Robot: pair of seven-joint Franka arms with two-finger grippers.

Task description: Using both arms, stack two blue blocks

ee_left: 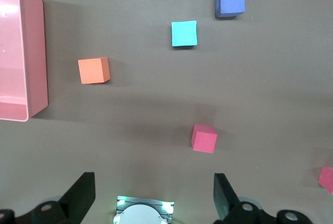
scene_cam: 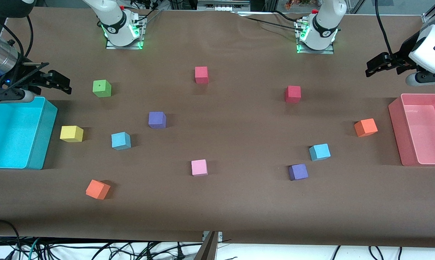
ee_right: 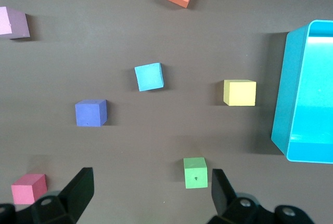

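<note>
One light blue block (scene_cam: 121,141) lies toward the right arm's end of the table, beside a yellow cube (scene_cam: 72,134); it also shows in the right wrist view (ee_right: 149,76). The other light blue block (scene_cam: 319,152) lies toward the left arm's end, next to a purple cube (scene_cam: 298,172); it also shows in the left wrist view (ee_left: 184,34). My right gripper (scene_cam: 60,82) hangs open and empty above the table by the cyan bin. My left gripper (scene_cam: 374,66) hangs open and empty above the table near the pink bin. Both are well away from the blocks.
A cyan bin (scene_cam: 40,144) stands at the right arm's end and a pink bin (scene_cam: 398,130) at the left arm's end. Scattered cubes: green (scene_cam: 102,88), purple (scene_cam: 157,120), pink (scene_cam: 199,167), two red (scene_cam: 201,74) (scene_cam: 293,94), two orange (scene_cam: 98,189) (scene_cam: 365,127).
</note>
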